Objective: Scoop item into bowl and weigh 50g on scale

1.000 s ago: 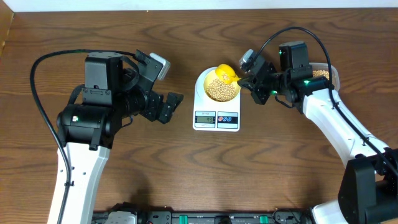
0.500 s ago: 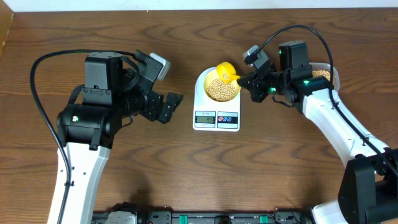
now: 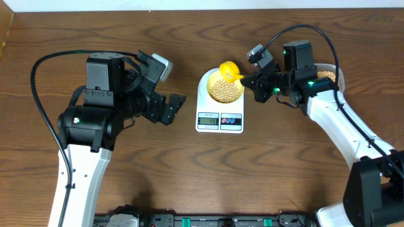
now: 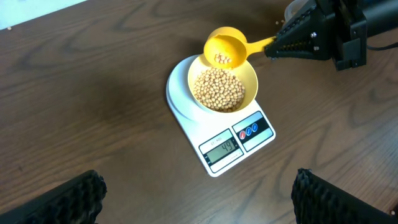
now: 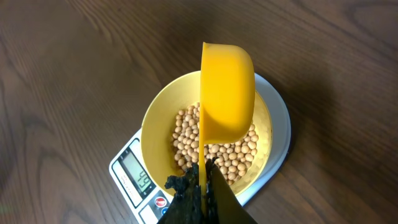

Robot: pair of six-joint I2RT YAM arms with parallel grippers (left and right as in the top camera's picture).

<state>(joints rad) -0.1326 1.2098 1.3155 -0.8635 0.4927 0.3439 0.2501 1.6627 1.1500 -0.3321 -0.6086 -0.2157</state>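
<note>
The white scale stands mid-table with the pale yellow bowl on its platform. Tan beans fill the bowl's bottom. In the left wrist view the display reads 49. My right gripper is shut on the handle of a bright yellow scoop, which is tipped on its side over the bowl's far rim. A few beans lie in the scoop. My left gripper hangs open left of the scale, nothing between its fingers. In the right wrist view the scoop hides part of the beans.
A clear container with more beans sits at the right, mostly hidden behind my right arm. The table's far edge runs along the top, with bare wood on both sides of the scale.
The right gripper and scoop have edged slightly toward the far side of the bowl and rolled a little. The left arm has not moved.
</note>
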